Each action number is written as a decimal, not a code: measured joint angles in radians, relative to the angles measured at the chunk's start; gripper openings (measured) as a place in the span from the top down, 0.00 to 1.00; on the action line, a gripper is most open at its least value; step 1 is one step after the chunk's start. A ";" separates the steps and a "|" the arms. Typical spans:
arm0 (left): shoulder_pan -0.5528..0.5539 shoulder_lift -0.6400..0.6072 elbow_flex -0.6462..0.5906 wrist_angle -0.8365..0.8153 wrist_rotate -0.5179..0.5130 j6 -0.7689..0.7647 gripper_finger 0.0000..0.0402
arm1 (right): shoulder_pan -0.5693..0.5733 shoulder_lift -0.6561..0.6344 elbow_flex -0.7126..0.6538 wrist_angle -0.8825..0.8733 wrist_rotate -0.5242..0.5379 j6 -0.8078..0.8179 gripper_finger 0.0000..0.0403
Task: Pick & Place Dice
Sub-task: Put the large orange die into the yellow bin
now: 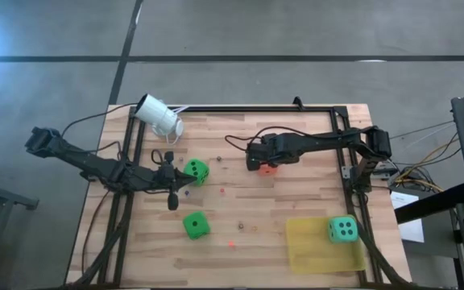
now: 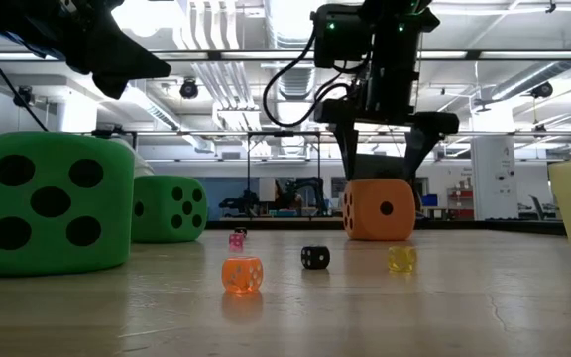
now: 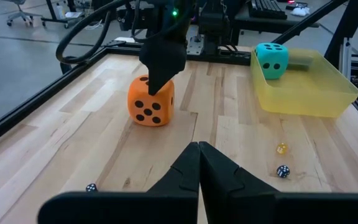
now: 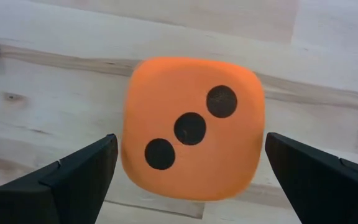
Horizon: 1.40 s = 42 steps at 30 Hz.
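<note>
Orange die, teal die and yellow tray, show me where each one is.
orange die [image 4: 191, 127], right wrist view, middle pip of top face.
teal die [image 3: 272, 60], left wrist view, front face.
yellow tray [image 3: 303, 99], left wrist view, near wall.

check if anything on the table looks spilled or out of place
Nothing looks spilled or damaged. The only strays are tiny dice scattered over the wooden table among the big ones; the teal die sits in the yellow tray.

High view looks straight down over the table [image 1: 240, 153]; low view looks level across it; both wrist views share the orange-red die [image 4: 191, 127], right closest
</note>
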<state>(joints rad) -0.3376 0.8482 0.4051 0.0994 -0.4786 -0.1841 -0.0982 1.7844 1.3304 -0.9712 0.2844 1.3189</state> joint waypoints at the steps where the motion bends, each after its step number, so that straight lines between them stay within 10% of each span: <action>1: 0.000 0.000 0.000 0.000 0.000 0.000 0.99 | 0.000 0.000 0.000 0.005 0.000 -0.002 0.01; 42: 0.000 0.000 0.000 0.000 0.000 0.000 0.99 | 0.000 0.047 -0.045 0.082 0.031 0.013 0.07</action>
<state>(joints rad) -0.3374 0.8482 0.4050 0.0990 -0.4786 -0.1841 -0.0982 1.8313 1.2850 -0.8890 0.3157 1.3316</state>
